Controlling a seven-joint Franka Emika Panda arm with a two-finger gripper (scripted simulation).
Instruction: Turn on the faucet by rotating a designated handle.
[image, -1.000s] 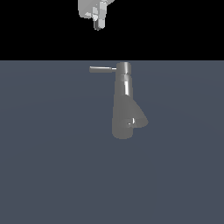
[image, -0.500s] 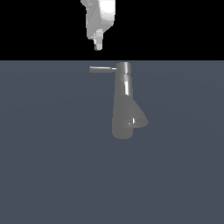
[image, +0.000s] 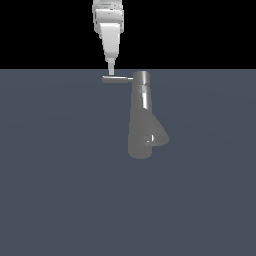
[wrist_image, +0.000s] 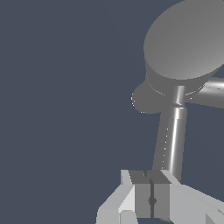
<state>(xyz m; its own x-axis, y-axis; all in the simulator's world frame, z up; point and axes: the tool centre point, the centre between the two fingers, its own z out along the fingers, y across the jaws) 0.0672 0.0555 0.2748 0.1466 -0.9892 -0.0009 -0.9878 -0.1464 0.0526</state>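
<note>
In the exterior view the grey faucet (image: 142, 120) stands upright, a narrow cap on top and a cone-shaped base with a stubby spout below. Its handle (image: 117, 79), a thin rod, sticks out from the cap toward the exterior view's left. My gripper (image: 110, 70) points straight down over the rod's free end, its tip at or just above it; contact cannot be told. In the wrist view the fingers (wrist_image: 142, 199) are pressed together and shut on nothing. There the handle (wrist_image: 173, 140) runs from the fingertips to the faucet's round cap (wrist_image: 186, 43).
A flat dark grey-blue floor (image: 60, 190) surrounds the faucet, with a black background above the horizon. In the wrist view a second short grey stub (wrist_image: 213, 92) juts from the faucet body.
The gripper has come down steadily from the top of the exterior view to the handle's free end. Faucet and handle have not moved.
</note>
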